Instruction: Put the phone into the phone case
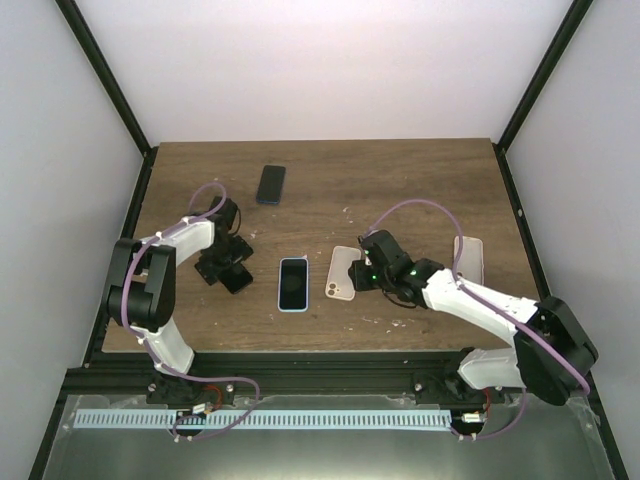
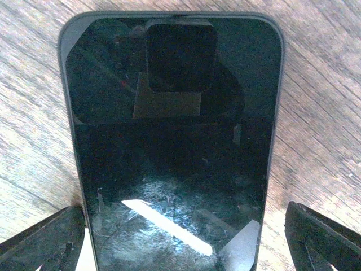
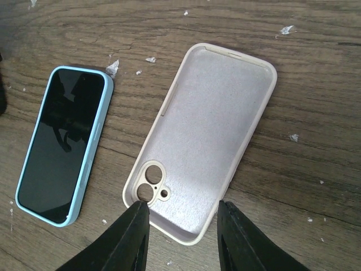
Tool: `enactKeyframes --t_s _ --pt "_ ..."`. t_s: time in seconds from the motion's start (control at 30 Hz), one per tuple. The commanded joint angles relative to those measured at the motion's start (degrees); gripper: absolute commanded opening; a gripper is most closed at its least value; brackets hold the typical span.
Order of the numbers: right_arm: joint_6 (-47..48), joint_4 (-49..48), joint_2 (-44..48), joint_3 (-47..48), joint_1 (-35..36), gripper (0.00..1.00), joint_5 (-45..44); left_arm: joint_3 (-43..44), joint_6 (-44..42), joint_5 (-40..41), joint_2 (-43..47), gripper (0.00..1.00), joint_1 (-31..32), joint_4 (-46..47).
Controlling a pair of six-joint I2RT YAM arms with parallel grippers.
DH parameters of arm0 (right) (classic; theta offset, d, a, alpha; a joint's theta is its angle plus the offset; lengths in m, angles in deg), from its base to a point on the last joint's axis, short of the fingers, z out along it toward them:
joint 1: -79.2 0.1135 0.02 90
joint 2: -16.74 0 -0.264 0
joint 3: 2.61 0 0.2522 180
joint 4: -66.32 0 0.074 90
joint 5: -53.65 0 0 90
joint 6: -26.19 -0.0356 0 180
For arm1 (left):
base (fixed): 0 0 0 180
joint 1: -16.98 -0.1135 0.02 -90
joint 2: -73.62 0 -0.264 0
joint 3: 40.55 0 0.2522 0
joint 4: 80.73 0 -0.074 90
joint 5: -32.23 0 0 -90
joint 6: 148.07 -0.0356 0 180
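**Left jaws wide over a dark phone, right jaws at the case's near end**

In the left wrist view, a dark phone (image 2: 175,141) lies screen up on the wooden surface (image 2: 321,113) and fills most of the frame. The left gripper (image 2: 180,243) has its jaws wide apart, one at each lower corner, and the phone's near end lies between them untouched.

In the right wrist view, the empty beige phone case (image 3: 208,130) lies open side up at centre frame, with its camera cutout at the lower end. The right gripper (image 3: 181,208) has its jaws partly apart over that end. They do not pinch the case.

A phone in a light blue case (image 3: 62,144) lies to the left, apart from the beige one. In the top view, another dark phone (image 1: 271,184) lies in the upper middle, and a pale flat item (image 1: 468,258) lies at right.
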Motion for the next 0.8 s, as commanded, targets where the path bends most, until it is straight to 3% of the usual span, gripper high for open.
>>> enactKeyframes --t_s 0.0,0.13,0.77 --pt "-0.3 -0.3 1.5 -0.2 0.3 0.34 -1.1 -0.4 0.1 0.8 -1.2 0.99 0.0 -2.3" --pt "-0.3 -0.2 1.7 -0.5 0.3 0.34 -1.3 -0.7 -0.1 1.9 -0.5 0.99 -0.1 -2.5" --pt "0.2 -0.7 2.2 -0.8 0.3 0.34 -1.5 -0.3 1.5 1.1 -4.3 0.84 0.2 -1.6"
